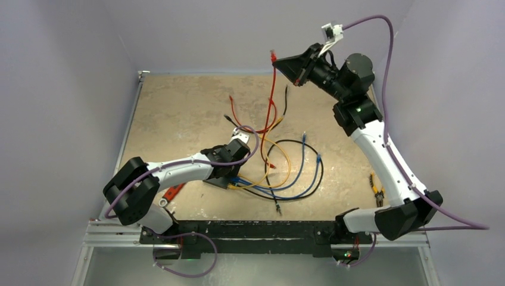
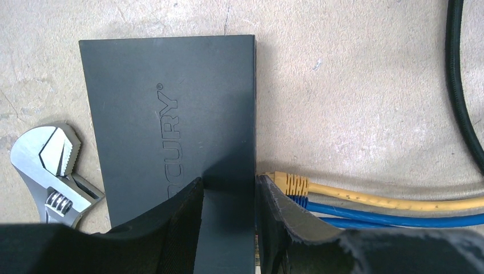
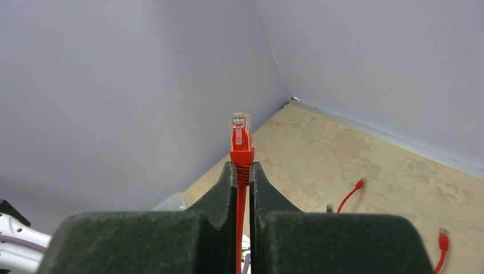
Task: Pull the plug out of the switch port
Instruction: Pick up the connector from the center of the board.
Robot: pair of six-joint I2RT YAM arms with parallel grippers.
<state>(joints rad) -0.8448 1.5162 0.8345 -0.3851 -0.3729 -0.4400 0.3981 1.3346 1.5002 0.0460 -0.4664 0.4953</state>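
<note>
The switch is a flat matte black box lying on the table, mostly hidden under my left gripper in the top view. My left gripper is partly shut. One finger rests on top of the switch and the other sits at its socket edge. A yellow plug and blue plugs sit in that edge. My right gripper is shut on a red plug and holds it high near the back wall. Its red cable hangs down to the table.
An adjustable wrench lies just left of the switch. A black cable runs at the right. Yellow, blue, black and red cables loop across the middle of the table. Yellow-handled pliers lie at the right edge.
</note>
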